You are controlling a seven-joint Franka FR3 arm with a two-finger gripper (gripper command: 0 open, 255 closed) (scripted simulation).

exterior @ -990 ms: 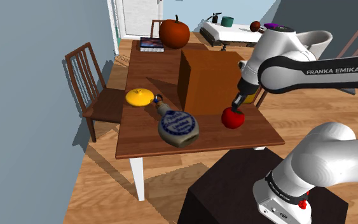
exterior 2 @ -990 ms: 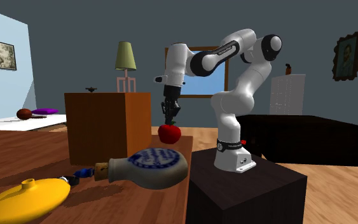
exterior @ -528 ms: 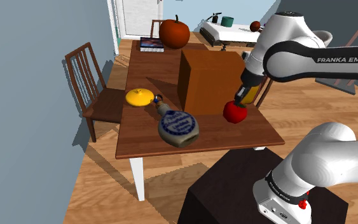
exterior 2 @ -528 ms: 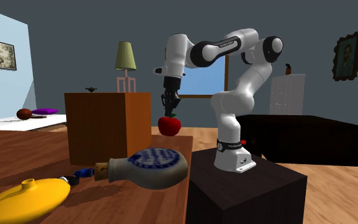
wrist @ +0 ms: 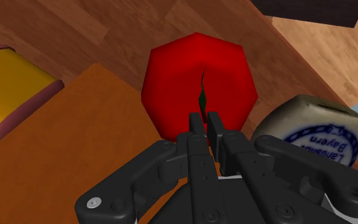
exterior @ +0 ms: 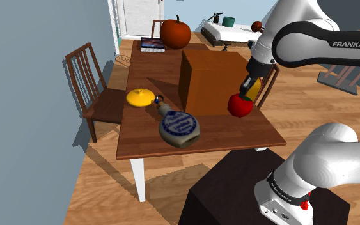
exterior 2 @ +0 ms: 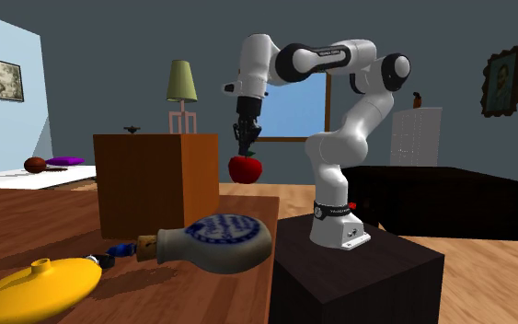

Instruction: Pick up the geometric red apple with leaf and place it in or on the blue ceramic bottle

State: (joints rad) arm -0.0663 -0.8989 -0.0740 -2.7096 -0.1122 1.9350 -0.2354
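Red apple (wrist: 174,83) upright, stem up, pinched by end effector (wrist: 205,119).

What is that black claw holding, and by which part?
The claw pinches the faceted red apple by the thin dark stem on top; it hangs above the wooden table.
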